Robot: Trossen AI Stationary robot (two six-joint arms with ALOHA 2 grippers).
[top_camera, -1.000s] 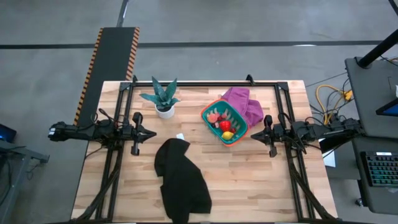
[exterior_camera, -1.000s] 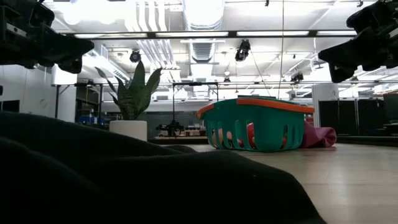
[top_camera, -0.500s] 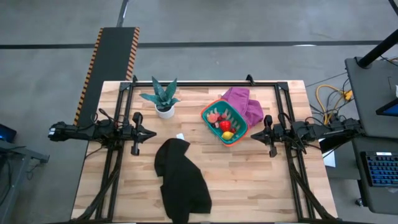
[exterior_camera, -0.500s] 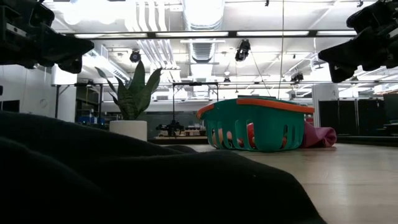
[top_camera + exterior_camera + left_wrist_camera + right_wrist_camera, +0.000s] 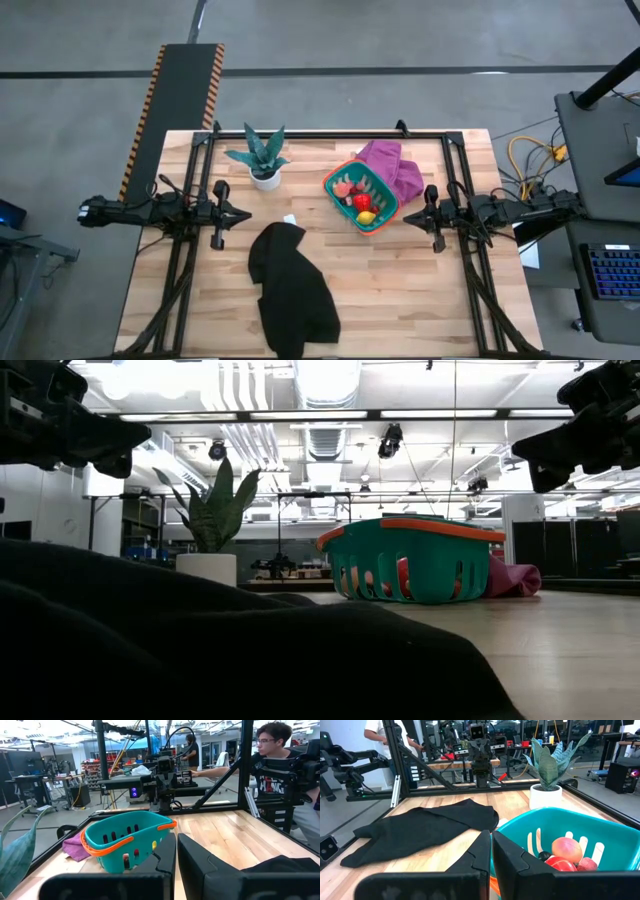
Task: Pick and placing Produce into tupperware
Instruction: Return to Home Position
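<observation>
My left gripper (image 5: 243, 213) sits parked at the left side of the table (image 5: 400, 300), fingers pressed together on nothing, pointing inward past the potted plant (image 5: 262, 155) and the crumpled black cloth (image 5: 292, 285). Right of centre stands the tupperware (image 5: 440, 565), up against a purple cloth (image 5: 392, 165), with the produce (image 5: 360, 202), red, pink and one yellow piece, heaped inside it. I see none loose on the table, so the sorting looks finished. My right gripper (image 5: 408, 214) mirrors the left at the far side, likewise closed and empty, both held clear of the tupperware, a resting pose by my reading
</observation>
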